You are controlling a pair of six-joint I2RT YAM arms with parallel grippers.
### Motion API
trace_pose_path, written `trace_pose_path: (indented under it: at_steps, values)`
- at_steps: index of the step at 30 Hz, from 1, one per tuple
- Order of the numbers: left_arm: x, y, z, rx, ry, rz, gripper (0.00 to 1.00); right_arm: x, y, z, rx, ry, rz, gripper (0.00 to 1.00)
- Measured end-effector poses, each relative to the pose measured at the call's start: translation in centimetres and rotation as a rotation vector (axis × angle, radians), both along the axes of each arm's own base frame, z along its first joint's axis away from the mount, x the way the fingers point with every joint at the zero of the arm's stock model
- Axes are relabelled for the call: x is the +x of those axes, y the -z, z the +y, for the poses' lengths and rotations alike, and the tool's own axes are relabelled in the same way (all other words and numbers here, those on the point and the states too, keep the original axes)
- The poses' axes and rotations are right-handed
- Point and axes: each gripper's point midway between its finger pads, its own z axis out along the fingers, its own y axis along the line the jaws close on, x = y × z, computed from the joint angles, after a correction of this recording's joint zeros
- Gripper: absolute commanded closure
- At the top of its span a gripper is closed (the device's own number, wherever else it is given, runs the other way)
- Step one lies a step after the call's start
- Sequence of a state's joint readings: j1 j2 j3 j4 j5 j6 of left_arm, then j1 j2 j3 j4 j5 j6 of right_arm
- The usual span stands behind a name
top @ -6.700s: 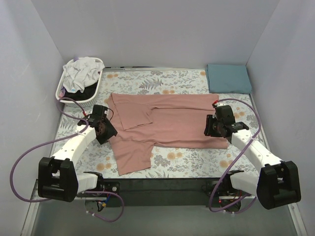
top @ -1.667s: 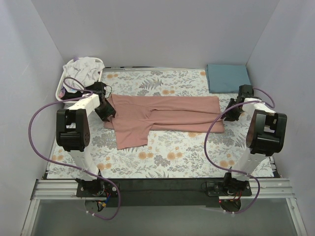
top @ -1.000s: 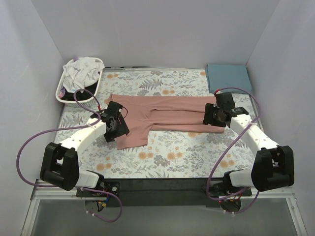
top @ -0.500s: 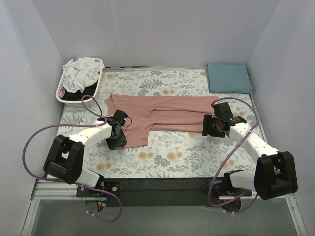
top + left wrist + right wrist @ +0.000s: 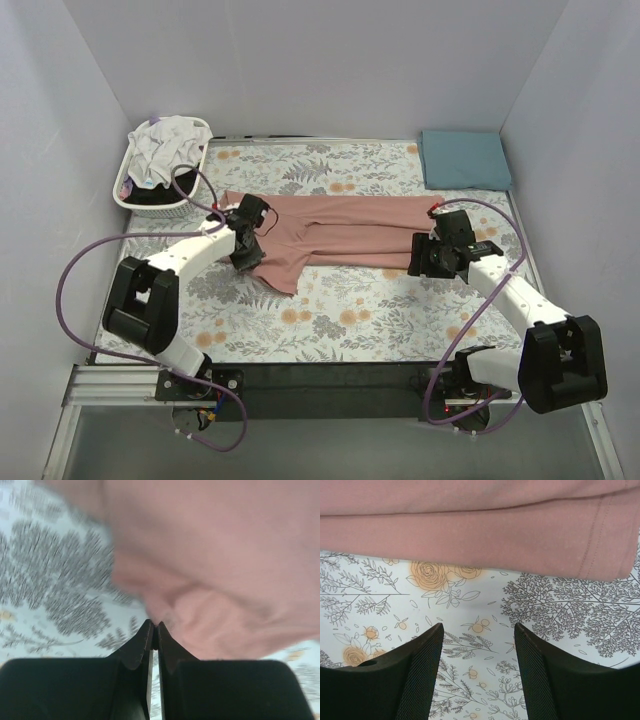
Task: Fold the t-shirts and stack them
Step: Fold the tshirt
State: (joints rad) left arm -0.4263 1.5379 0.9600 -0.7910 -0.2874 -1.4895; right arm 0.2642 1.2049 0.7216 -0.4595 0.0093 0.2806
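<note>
One dusty-pink tee [image 5: 350, 225] lies mid-table, running nine to three o'clock. I judge it limp and light. My left gripper [image 5: 153, 627] pinches its nine o'clock end; my right gripper [image 5: 477, 627] gapes wide just short of the three o'clock hem, where I'd grip the corners.
</note>
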Motion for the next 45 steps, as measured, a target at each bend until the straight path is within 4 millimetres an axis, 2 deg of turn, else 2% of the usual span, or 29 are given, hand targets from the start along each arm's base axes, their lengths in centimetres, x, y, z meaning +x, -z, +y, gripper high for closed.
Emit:
trace_pose_path:
  at_steps: [5, 9, 16, 22, 26, 29, 30, 32, 33, 34, 37, 41, 45]
  values:
    - [7.6, -3.6, -2.2, -0.001, 0.032, -0.125, 1.00, 0.1, -0.5, 1.4, 0.059, -0.059, -0.007, 0.38]
    - [13.1, -4.2, -2.6, 0.020, 0.033, -0.178, 1.00, 1.1, -1.6, 2.7, 0.109, -0.106, -0.019, 0.40]
    - [20.2, -3.0, -0.9, 0.041, -0.012, -0.200, 1.00, 2.9, -2.5, 5.6, 0.196, -0.194, -0.027, 0.44]
    - [24.4, -4.1, -0.1, 0.015, -0.037, -0.264, 1.00, 4.0, -1.4, 7.7, 0.231, -0.252, 0.002, 0.50]
    - [25.8, -4.8, -0.5, -0.011, -0.017, -0.310, 0.99, 5.1, -0.6, 9.0, 0.252, -0.279, 0.016, 0.53]
    - [26.6, -4.9, -1.1, -0.032, 0.014, -0.343, 0.90, 6.0, 0.3, 9.6, 0.260, -0.289, 0.030, 0.55]
    - [26.7, -4.8, -1.2, -0.035, 0.021, -0.349, 0.79, 6.2, 0.7, 9.8, 0.262, -0.291, 0.037, 0.55]
    - [26.8, -4.5, -1.3, -0.032, 0.033, -0.353, 0.68, 6.6, 1.3, 9.9, 0.257, -0.289, 0.047, 0.53]
    - [26.8, -4.3, -1.3, -0.031, 0.034, -0.354, 0.55, 6.6, 1.5, 9.9, 0.253, -0.286, 0.051, 0.51]
    - [26.7, -4.1, -1.2, -0.028, 0.036, -0.351, 0.47, 6.7, 1.7, 9.7, 0.242, -0.279, 0.051, 0.49]
    - [26.6, -3.6, -0.7, -0.029, 0.021, -0.343, 0.30, 7.1, 1.6, 9.0, 0.212, -0.254, 0.033, 0.47]
    - [25.5, -3.1, 0.5, -0.023, 0.002, -0.322, 0.29, 7.9, 1.1, 6.7, 0.186, -0.185, -0.007, 0.46]
    - [22.0, -4.2, 1.8, -0.023, -0.026, -0.315, 0.30, 8.7, 0.3, 3.3, 0.197, -0.071, -0.050, 0.48]
